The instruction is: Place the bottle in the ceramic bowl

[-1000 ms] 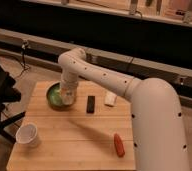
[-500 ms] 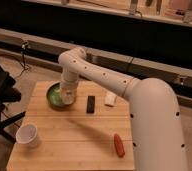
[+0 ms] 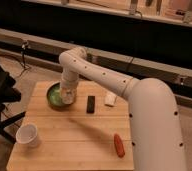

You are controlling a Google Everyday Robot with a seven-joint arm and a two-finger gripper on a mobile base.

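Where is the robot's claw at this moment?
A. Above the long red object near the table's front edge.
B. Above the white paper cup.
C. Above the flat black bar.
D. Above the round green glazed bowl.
D: the claw hangs over the round green glazed bowl, which stands at the back left of the wooden table.

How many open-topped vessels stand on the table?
2: the ceramic bowl at the far left, the pincer over it, and the white paper cup near the front left corner. The arm may hide others.
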